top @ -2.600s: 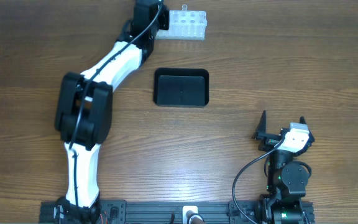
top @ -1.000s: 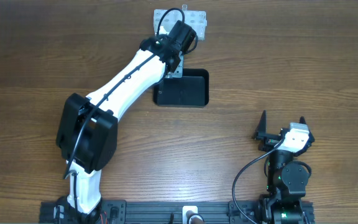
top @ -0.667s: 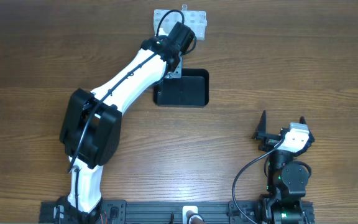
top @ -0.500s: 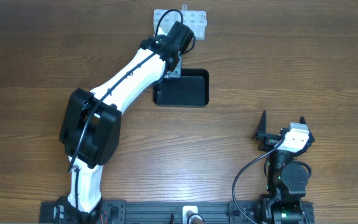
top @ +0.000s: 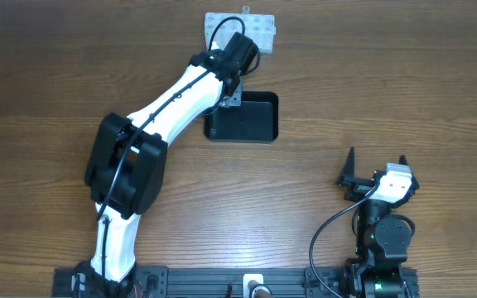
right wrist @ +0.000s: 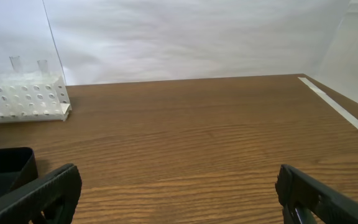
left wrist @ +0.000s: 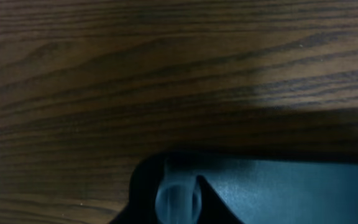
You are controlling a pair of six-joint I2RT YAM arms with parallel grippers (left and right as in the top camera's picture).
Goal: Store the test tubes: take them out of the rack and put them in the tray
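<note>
Top view: left arm (top: 172, 91) has been swung from rack (top: 263, 29) to tray's (top: 265, 126) upper-left corner, upper centre. Right gripper (top: 377, 165) is parked open lower right; left gripper (left wrist: 179, 210) is clamped on a test tube (left wrist: 178, 196), release judged next.

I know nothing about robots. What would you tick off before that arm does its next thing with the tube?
1. Test tube gripped by the left gripper: ok.
2. Tube inside the tray rim: cannot tell, it hangs at a corner.
3. Visible tray floor free: ok.
4. Right gripper out of the way, jaws open: ok.
5. Rack upright, three tubes waiting: ok.
</note>
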